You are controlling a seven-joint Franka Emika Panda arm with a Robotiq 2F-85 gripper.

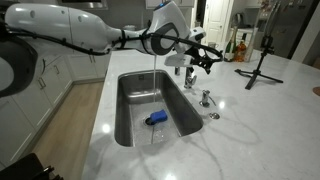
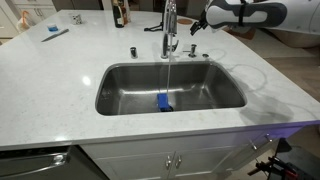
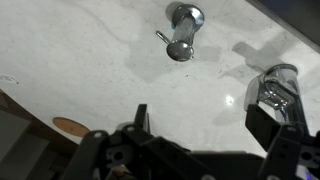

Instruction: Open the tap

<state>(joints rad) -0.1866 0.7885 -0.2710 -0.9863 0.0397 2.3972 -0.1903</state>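
My claw (image 3: 200,112), spread wide and empty, hovered over the counter (image 3: 60,50) beside the tap (image 2: 170,25); water (image 2: 167,75) seemed to run, so I judged only retreat remained.

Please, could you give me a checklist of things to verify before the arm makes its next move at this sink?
1. Water runs from the tap into the sink: ok.
2. Gripper open, nothing between its fingers: ok.
3. Gripper apart from the tap, beside it: ok.
4. Lever position at the tap's base: pointing out to the side.
5. Blue object lies under the stream; whether it blocks the drain: cannot tell.
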